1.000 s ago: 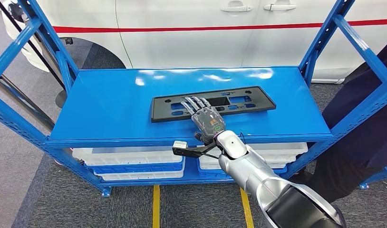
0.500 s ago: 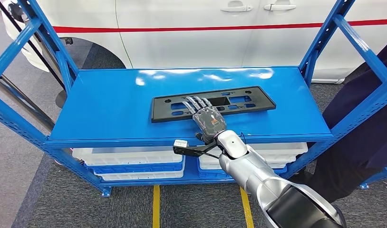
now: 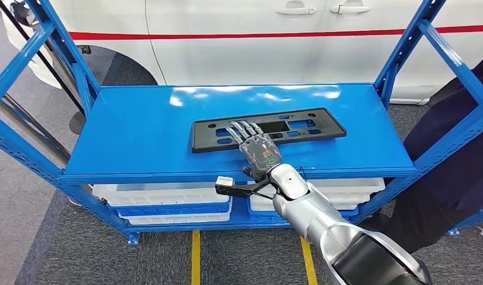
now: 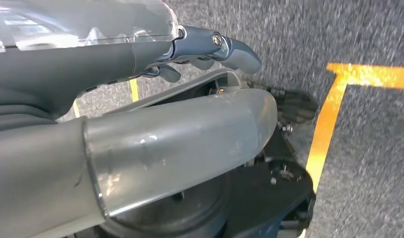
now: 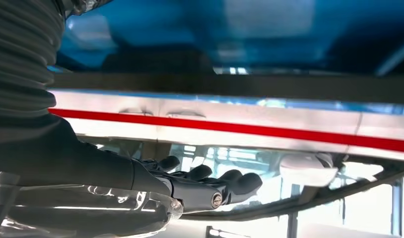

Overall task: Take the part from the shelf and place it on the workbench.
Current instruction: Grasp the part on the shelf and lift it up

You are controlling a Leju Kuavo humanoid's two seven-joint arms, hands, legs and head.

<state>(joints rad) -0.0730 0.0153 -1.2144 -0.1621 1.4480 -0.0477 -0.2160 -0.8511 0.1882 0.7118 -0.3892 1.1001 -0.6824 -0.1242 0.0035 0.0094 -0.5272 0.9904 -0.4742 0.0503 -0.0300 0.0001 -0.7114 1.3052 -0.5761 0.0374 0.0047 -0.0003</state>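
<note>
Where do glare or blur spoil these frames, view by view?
Head view: sharp; white glare patches on the blue shelf behind the black part, which the right hand reaches over. Right wrist view: shelf surface soft and out of focus, the fingers clearer. Left wrist view: the left hand readable, carpet streaked with blur.
</note>
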